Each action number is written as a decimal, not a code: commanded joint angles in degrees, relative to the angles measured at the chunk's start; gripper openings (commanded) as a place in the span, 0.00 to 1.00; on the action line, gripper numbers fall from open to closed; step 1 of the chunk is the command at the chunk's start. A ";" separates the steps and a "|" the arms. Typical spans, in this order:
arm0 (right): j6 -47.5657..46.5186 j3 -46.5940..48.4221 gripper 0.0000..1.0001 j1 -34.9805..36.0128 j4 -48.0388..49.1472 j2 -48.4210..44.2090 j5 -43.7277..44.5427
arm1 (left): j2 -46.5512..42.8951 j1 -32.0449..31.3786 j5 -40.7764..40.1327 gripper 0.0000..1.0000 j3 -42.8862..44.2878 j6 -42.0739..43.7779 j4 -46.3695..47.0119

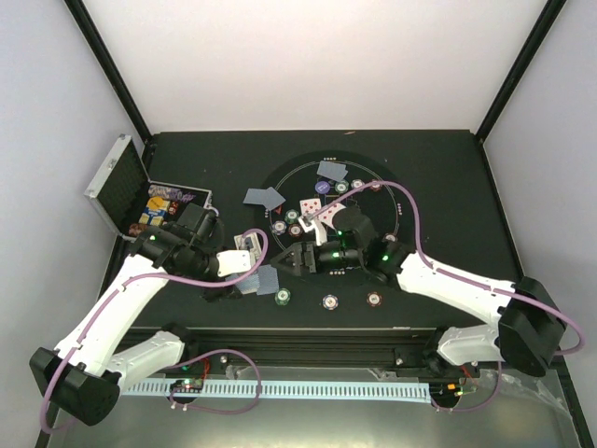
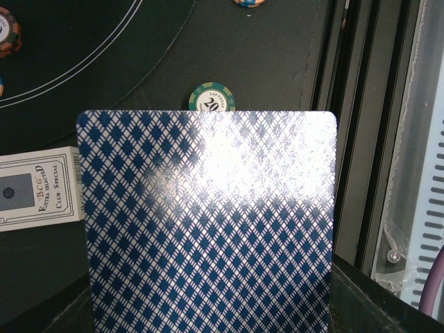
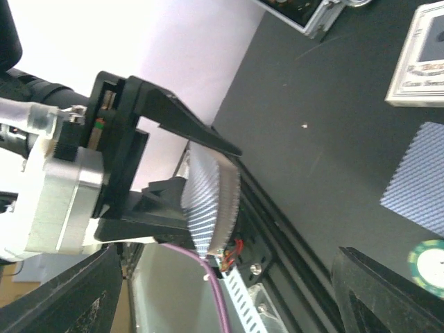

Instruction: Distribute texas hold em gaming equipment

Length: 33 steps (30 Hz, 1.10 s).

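Observation:
My left gripper [image 1: 254, 278] is shut on a deck of blue-backed playing cards [image 2: 208, 229]; the deck hides its fingers in the left wrist view. The right wrist view shows that deck [image 3: 211, 194] edge-on between the left jaws. My right gripper [image 3: 225, 281] faces it from the right, open, with nothing between its fingers [image 3: 388, 291]. A single card [image 3: 416, 177] lies flat on the table beside a green chip [image 2: 211, 100]. On the round mat [image 1: 403, 201] lie more cards [image 1: 331, 171], face-up cards [image 1: 311, 207], several chips [image 1: 295, 231] and a purple button [image 1: 323, 187].
The open silver case [image 1: 121, 182] stands at the far left with chips inside. A white card box [image 2: 38, 187] lies left of the deck. Three chips [image 1: 330, 301] [image 1: 374, 300] sit near the table's front edge, beyond which a black rail [image 2: 347, 139] runs.

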 commanded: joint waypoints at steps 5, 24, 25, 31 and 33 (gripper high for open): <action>6.64 0.58 0.81 3.70 10.40 4.13 -1.90 | 0.01 0.15 1.70 0.02 1.47 0.25 -0.07; 10.28 5.17 0.70 6.83 19.11 16.59 -6.21 | -0.24 0.16 1.02 0.01 1.78 0.25 -0.64; 10.37 6.03 0.70 7.05 19.35 17.57 -6.54 | -0.26 0.15 0.95 0.02 1.83 0.25 -0.61; 12.66 8.40 0.67 7.96 23.32 22.88 -9.02 | -0.22 0.15 1.08 0.01 1.78 0.16 -0.70; 12.82 8.25 0.64 7.97 23.86 23.99 -9.50 | -0.32 0.15 1.00 0.02 1.76 0.24 -0.70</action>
